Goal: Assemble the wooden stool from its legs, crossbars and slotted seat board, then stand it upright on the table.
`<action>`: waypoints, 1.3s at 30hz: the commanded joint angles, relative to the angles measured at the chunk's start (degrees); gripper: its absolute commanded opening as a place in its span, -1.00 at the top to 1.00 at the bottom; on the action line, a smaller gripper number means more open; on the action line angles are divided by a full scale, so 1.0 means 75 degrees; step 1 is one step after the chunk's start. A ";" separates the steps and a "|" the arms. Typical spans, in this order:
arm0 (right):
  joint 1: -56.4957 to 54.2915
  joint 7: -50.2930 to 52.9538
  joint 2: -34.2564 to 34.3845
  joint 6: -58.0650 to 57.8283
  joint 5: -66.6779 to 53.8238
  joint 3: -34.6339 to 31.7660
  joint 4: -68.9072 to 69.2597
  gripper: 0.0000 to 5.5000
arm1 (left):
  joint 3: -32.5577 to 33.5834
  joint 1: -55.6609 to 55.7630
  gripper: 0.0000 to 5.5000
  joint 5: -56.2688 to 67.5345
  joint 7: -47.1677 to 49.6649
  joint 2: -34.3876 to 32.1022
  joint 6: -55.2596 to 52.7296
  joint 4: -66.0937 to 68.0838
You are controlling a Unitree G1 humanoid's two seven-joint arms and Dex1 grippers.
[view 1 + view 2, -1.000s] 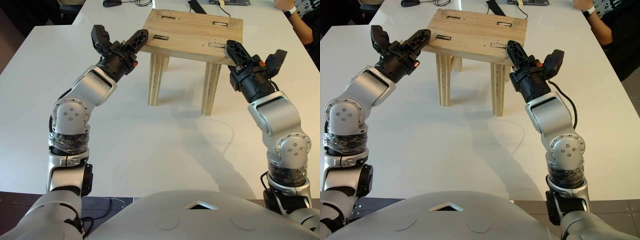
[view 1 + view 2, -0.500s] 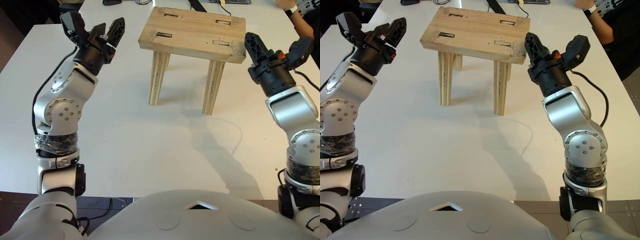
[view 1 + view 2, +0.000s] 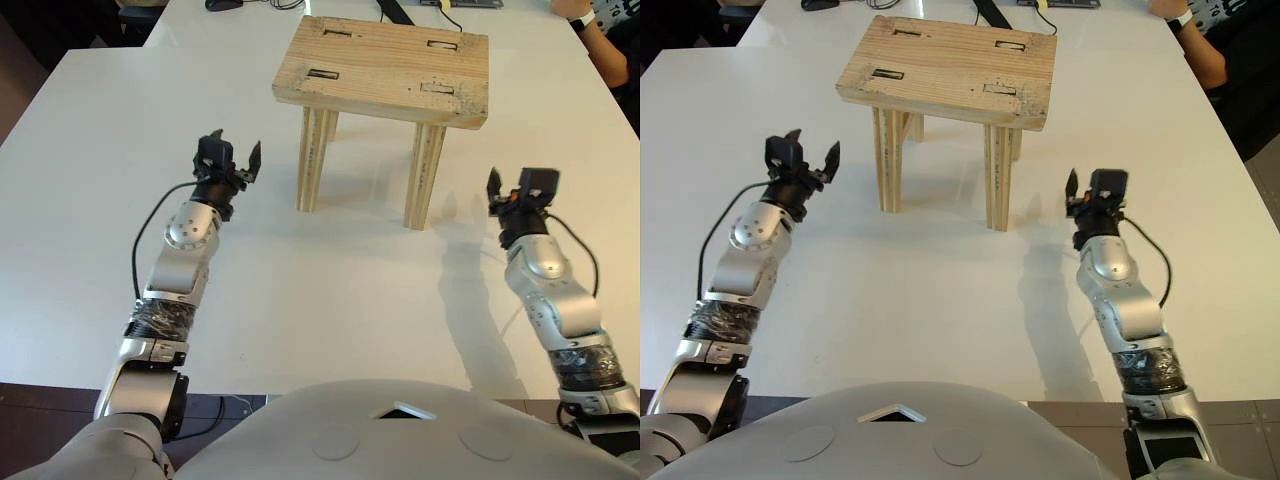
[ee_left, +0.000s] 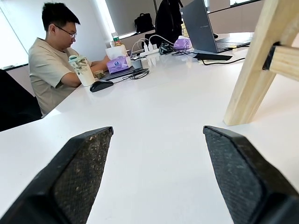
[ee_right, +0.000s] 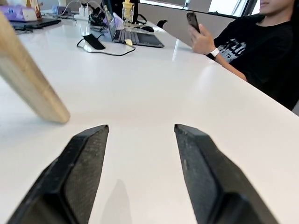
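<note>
The left gripper [image 3: 230,152] has its jaws spread wide with nothing between them. In the left wrist view both fingers [image 4: 77,179] frame bare white desk [image 3: 300,290]. It sits low over the desk, left of the stool [image 3: 385,70] and apart from it, about level with the near left leg [image 3: 312,160].

The right gripper [image 3: 516,183] is likewise agape and empty. Its fingers [image 5: 77,175] sit low over the desk, and the foot of a leg [image 5: 28,84] shows off to one side, untouched. This gripper is right of the near right leg [image 3: 423,175], clear of it, toward the desk's right edge.

The stool stands upright on its legs in the middle of the desk's far half. Its seat [image 3: 390,45] lies on top with four slots showing, one near each corner. A crossbar [image 4: 285,63] joins a leg in the left wrist view.

Beyond the stool, at the far edge, lie a dark mouse [image 3: 224,6] and an open laptop [image 4: 201,25].
</note>
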State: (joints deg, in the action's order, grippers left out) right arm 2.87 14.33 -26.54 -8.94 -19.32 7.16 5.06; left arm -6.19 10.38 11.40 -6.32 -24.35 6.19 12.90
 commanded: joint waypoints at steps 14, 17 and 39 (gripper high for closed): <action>-0.0081 -0.1204 0.1726 0.2214 0.1340 -0.1069 -0.2195 0.07 | 0.0309 -0.0462 -0.30 -0.1099 -0.0518 0.0968 0.1586 0.1127; -0.0244 -0.1337 0.1794 0.2255 0.1449 -0.1210 -0.2358 0.07 | 0.0352 -0.0470 -0.30 -0.1204 -0.0482 0.1066 0.1669 0.1193; -0.2088 -0.1936 0.1750 0.2481 0.1988 -0.1713 -0.4563 0.07 | 0.0645 -0.0007 -0.30 -0.1948 0.0570 0.2083 0.2498 0.2332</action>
State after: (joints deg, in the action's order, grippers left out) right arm -11.31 0.20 -13.12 9.67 -4.92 -4.91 -28.24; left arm -1.26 10.25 -2.15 -2.60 -9.15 24.23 29.92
